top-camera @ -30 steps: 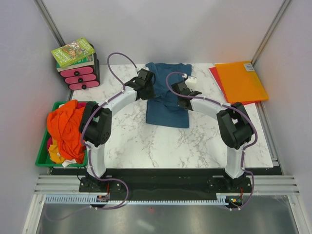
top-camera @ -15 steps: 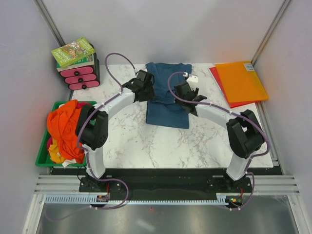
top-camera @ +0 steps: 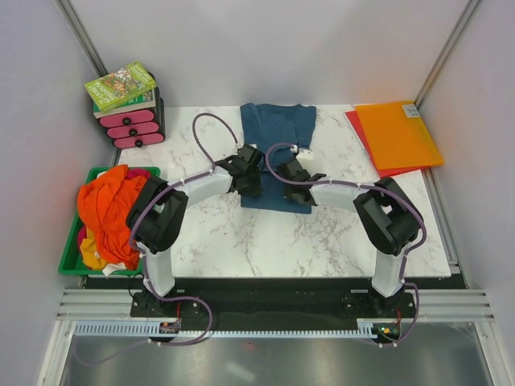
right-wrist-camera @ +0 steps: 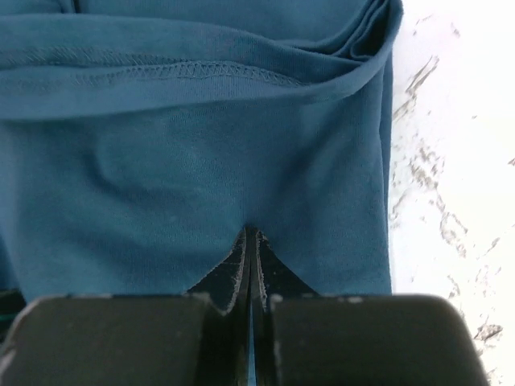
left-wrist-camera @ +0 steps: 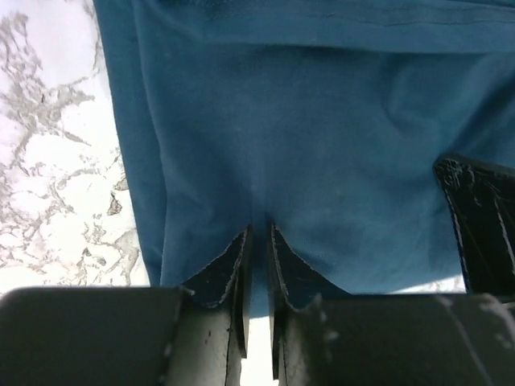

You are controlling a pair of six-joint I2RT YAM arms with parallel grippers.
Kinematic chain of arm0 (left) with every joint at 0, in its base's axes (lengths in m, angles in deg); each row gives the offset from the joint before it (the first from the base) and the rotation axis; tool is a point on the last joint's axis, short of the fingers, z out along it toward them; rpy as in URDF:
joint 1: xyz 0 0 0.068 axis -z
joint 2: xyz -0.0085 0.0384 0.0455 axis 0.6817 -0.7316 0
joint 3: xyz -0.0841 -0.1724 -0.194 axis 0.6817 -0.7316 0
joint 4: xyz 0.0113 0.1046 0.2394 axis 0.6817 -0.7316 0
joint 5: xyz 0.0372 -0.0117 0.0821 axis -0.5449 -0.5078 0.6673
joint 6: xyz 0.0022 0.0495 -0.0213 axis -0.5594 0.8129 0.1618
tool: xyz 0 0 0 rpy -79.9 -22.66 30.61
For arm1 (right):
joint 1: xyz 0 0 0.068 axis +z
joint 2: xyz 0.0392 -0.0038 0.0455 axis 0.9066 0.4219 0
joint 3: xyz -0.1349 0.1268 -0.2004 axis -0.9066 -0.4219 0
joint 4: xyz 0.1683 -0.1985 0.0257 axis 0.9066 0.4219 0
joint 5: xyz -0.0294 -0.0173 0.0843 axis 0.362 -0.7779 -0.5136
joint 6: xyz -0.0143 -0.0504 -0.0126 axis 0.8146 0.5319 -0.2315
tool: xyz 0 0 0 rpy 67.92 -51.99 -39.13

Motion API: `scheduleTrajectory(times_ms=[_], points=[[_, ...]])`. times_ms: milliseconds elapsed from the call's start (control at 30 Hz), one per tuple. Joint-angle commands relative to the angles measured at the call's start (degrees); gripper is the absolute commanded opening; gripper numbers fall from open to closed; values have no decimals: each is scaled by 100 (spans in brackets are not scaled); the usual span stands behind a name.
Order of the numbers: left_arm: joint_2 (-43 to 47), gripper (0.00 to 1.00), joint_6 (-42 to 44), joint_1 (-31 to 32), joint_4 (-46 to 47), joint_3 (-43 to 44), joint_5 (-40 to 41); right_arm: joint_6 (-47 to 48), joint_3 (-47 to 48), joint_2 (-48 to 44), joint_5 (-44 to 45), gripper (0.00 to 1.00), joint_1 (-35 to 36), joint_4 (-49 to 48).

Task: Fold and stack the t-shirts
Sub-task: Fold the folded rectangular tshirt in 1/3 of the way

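The teal-blue t-shirt (top-camera: 278, 129) lies flat at the back middle of the marble table, sides folded in, its near edge towards me. My left gripper (top-camera: 251, 181) sits at the near left of that edge and my right gripper (top-camera: 291, 181) at the near right. In the left wrist view my left gripper (left-wrist-camera: 258, 229) is nearly closed, with the shirt's (left-wrist-camera: 306, 121) cloth flat under its tips. In the right wrist view my right gripper (right-wrist-camera: 251, 233) is shut on the cloth (right-wrist-camera: 185, 161). Orange t-shirts (top-camera: 109, 209) are heaped at the left.
The orange heap fills a green bin (top-camera: 72, 259) at the left edge. Books on pink drawers (top-camera: 133, 127) stand at the back left. An orange folder (top-camera: 396, 133) on a red one (top-camera: 360, 129) lies at the back right. Grey walls close in the sides.
Both grippers have moved from the shirt's far half towards me to its near edge. The shirt's outline on the table looks about the same.
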Motion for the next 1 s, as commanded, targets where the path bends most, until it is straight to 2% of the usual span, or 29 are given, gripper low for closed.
scheduleTrajectory(times_ms=[0,300,600,667,700,733,833,900,933,967], points=[[66,18,-270,35,277,-362,-84,-239,-127,-60,-8,0,192,93],[1304,16,-797,474,102,-2128,153,-897,-1505,-1070,326,0,807,463],[2711,19,-1245,1037,-153,-3133,469,-1741,-2000,-1915,791,0,1835,1016],[2975,25,-1211,1037,-188,-3046,662,-1681,-1860,-2003,888,7,1906,1069],[3046,33,-1167,1037,-197,-2975,698,-1472,-1624,-2038,1036,14,1941,1087],[3246,35,-1053,1037,-197,-2905,707,-1356,-1456,-2090,1186,35,2028,1209],[3555,43,-895,1037,-171,-2659,707,-1014,-744,-1986,1538,58,2117,1700],[3679,44,-833,1037,-92,-2605,602,-899,-523,-1959,1548,61,2126,1737],[3714,44,-841,1037,-57,-2605,584,-759,-488,-1907,1513,54,2117,1659],[3775,43,-867,1037,-39,-2649,575,-697,-462,-1872,1486,40,2117,1615]])
